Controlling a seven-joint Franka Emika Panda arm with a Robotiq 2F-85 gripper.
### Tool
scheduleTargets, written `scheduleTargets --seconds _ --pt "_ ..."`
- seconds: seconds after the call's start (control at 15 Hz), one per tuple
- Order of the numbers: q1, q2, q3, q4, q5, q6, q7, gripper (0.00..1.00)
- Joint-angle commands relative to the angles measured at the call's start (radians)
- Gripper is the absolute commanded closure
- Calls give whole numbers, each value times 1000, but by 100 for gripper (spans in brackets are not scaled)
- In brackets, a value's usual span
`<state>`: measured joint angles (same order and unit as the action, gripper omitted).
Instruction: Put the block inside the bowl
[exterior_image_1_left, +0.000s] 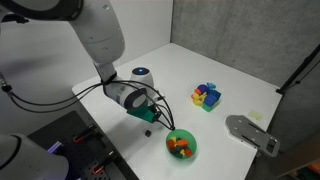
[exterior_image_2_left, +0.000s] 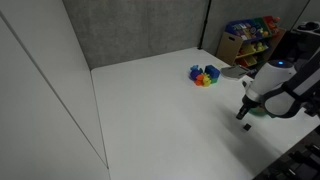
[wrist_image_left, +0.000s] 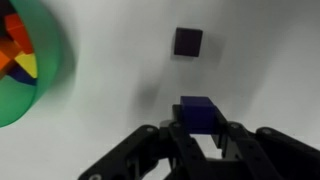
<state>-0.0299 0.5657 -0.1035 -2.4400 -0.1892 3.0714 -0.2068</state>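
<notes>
My gripper (wrist_image_left: 197, 128) is shut on the block (wrist_image_left: 197, 112), a tiny navy cube held between the fingertips above the white table. A dark square patch (wrist_image_left: 187, 41) lies on the table beyond it; it is a second cube. The green bowl (wrist_image_left: 50, 60) sits at the left of the wrist view with orange-red and yellow pieces in it. In an exterior view the gripper (exterior_image_1_left: 150, 118) hangs just up and left of the bowl (exterior_image_1_left: 169, 146). In an exterior view the gripper (exterior_image_2_left: 243, 114) is near the table's right edge.
A cluster of bright blue, yellow and purple blocks (exterior_image_1_left: 207, 96) (exterior_image_2_left: 205, 76) lies farther back on the table. A flat grey metal plate (exterior_image_1_left: 250, 133) sits beyond the bowl. A shelf of toys (exterior_image_2_left: 250, 40) stands behind the table.
</notes>
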Motion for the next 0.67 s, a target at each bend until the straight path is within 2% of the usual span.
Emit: scheduleTargets --seconds 0.0,0.27,0.47,0.53,0.6 --pt "8 -143 -69 -69 -12 -42 18 89" --pt "14 -227 -203 -96 -33 -64 37 90" --pt "-25 -266 -288 -94 -39 -98 41 90" --pt "-37 -282 -314 -90 -36 -134 49 46" --pt "-47 -294 -337 -91 -45 -146 53 45"
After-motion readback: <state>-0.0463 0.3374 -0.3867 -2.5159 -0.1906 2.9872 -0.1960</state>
